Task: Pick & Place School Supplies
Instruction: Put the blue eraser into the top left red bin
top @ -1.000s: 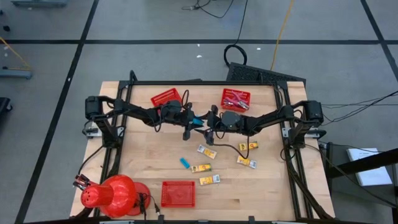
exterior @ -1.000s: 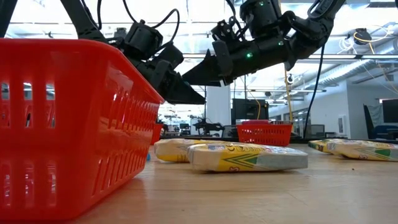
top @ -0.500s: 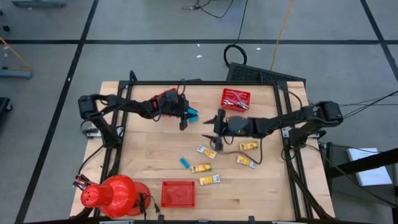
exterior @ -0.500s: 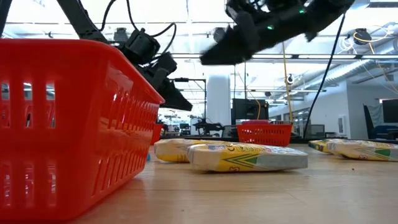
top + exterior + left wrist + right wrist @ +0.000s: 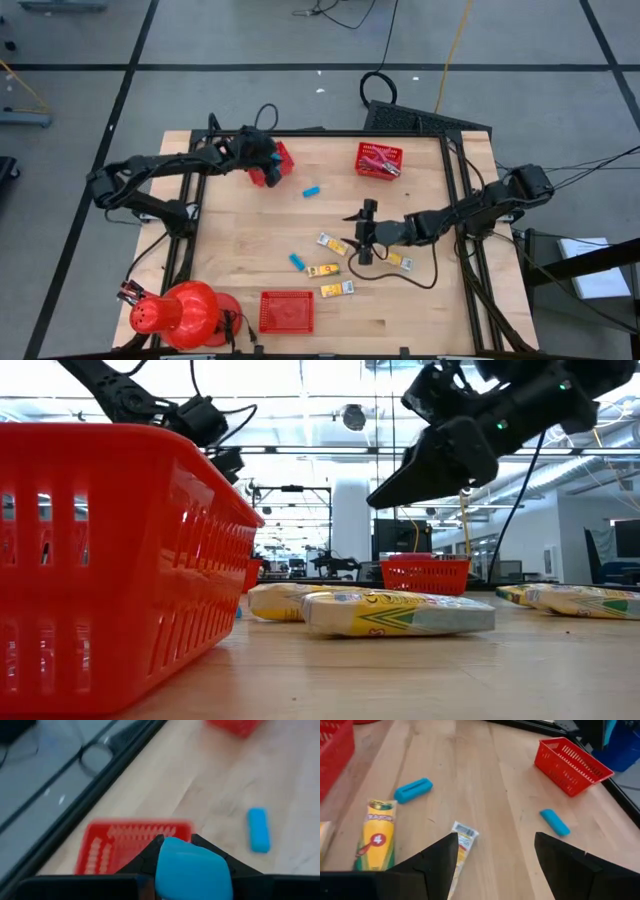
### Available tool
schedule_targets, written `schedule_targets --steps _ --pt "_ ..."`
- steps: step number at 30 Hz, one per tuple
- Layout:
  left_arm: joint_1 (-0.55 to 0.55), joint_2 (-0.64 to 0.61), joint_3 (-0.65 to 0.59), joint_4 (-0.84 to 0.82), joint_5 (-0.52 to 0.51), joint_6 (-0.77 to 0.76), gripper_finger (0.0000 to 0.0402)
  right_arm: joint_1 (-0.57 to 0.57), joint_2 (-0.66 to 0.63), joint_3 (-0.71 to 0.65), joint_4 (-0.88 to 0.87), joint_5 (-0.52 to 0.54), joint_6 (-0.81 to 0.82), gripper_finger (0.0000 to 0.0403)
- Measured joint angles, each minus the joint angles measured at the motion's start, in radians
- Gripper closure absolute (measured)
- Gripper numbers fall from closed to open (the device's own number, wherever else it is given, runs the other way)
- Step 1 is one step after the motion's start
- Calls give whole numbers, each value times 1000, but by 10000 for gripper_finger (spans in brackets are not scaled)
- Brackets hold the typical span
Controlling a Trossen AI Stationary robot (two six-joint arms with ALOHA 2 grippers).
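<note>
My left gripper hangs over the red basket at the table's far left, shut on a light-blue block. Another light-blue block lies flat on the wood to its right. A third block lies among several yellow packets. My right gripper hovers open above the table's middle, with one yellow packet below its fingers. A red basket at the far side holds red-handled tools. My left gripper pinches the light-blue block by its two sides between its two fingers. The fingers slant down toward the right. The block is lifted clear, above the red basket.
A third red basket stands at the near edge, filling the left of the low view. A big red dome-shaped object sits at the near left corner. Bare wood lies between the far baskets and the packets.
My left gripper has carried the light-blue block from the table's middle toward the far left, staying at about the same height until it hangs over the red basket. My right gripper has drawn back toward the near right, over the yellow packets, and has stayed open.
</note>
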Motion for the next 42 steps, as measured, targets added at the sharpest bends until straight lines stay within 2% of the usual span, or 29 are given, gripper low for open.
schedule_targets --steps 4,9,17,24,34,36,42 --pt "33 1 0 -78 -23 -38 323 16 0 -14 38 0 5 149" --pt "52 29 0 -87 -86 -51 323 19 0 -14 61 -2 5 149" --pt "76 63 0 -135 -86 -93 320 25 0 -14 82 -3 4 149" --pt "49 63 0 -142 -69 -112 263 24 0 -14 82 -4 4 149" --pt "37 63 0 -136 -58 -105 217 24 0 -14 82 -4 4 149" --pt "27 62 0 -110 -35 -89 210 24 0 -14 82 -4 4 149" --pt "-46 58 0 74 131 -57 198 -15 0 -14 81 -15 4 149"
